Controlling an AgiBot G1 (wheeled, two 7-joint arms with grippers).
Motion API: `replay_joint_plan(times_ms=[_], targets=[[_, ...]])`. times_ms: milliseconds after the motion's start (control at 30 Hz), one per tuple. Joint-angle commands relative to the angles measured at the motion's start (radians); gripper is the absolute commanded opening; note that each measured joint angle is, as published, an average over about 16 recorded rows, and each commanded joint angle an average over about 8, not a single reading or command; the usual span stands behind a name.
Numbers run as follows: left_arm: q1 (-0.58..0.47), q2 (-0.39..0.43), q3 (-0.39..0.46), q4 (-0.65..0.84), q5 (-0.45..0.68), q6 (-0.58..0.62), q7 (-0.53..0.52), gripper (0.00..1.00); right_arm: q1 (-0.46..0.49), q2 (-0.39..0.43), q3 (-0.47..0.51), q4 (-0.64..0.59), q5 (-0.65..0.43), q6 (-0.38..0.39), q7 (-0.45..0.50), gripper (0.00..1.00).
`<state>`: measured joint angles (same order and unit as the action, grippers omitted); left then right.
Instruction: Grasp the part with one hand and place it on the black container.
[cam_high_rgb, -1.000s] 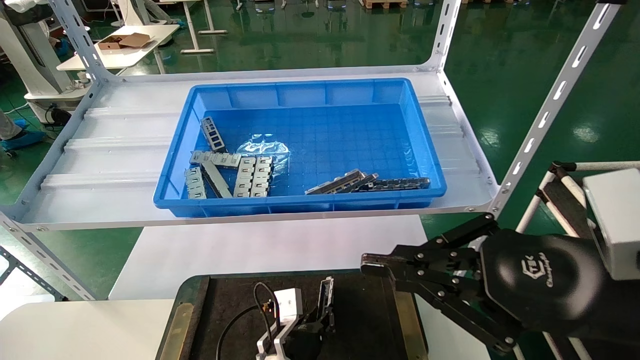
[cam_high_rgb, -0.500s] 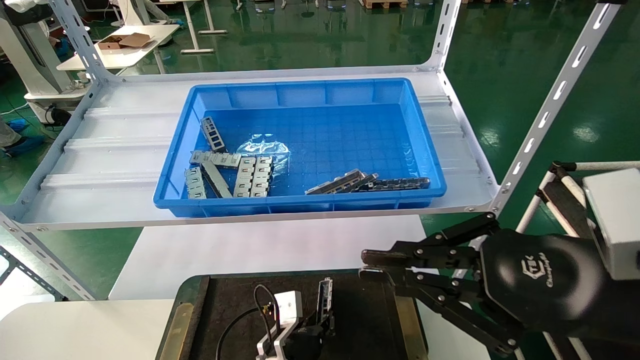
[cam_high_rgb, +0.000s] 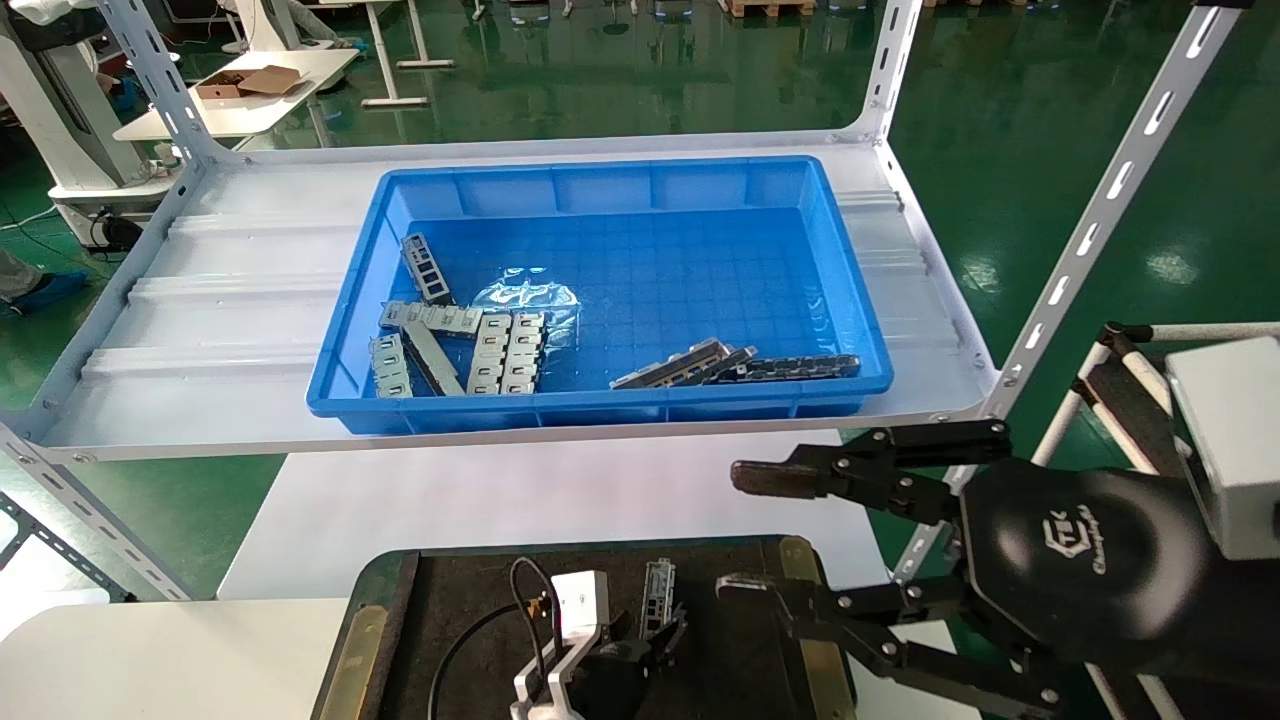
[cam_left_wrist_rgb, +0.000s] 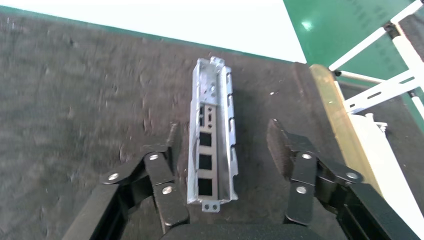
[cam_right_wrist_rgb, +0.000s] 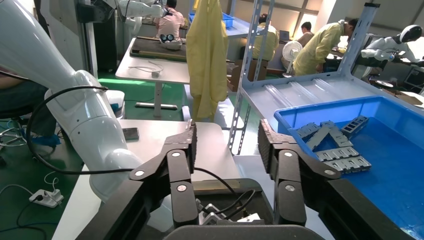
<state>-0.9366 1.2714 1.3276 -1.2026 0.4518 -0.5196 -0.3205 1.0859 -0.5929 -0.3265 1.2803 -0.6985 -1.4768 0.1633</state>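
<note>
The part (cam_left_wrist_rgb: 212, 135) is seen lying flat on the dark matte surface of the black container (cam_left_wrist_rgb: 75, 90), between the fingers of the left end effector (cam_left_wrist_rgb: 222, 150), which are spread wide and stand clear of both of its side walls. In the head view the part (cam_high_rgb: 657, 597) is found near the container's middle, just ahead of the left end effector (cam_high_rgb: 640, 640). The right end effector (cam_high_rgb: 745, 530) is held above the container's olive rim (cam_high_rgb: 800, 600) with its fingers slightly apart and nothing between them. Further metal parts are left in the blue bin (cam_high_rgb: 600, 290) on the shelf behind.
</note>
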Motion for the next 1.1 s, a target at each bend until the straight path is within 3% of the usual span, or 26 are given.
replay_joint_plan(times_ms=[33,367,633,1100], targets=[[-0.002,-0.012,-0.001,-0.015,0.008,0.007,0.000,1.00,0.000,0.000,0.000,0.000,0.000,0.000,0.000,1.00],[-0.040,-0.196,-0.029,-0.127,0.096,0.300,-0.001,1.00,0.000,0.000,0.000,0.000,0.000,0.000,0.000,1.00],[-0.055,-0.316,-0.123,-0.126,0.137,0.617,0.025,1.00,0.000,0.000,-0.001,0.000,0.000,0.000,0.000,1.00],[0.006,-0.479,-0.347,-0.024,0.054,1.133,0.242,1.00,0.000,0.000,-0.001,0.000,0.001,0.000,0.000,1.00]])
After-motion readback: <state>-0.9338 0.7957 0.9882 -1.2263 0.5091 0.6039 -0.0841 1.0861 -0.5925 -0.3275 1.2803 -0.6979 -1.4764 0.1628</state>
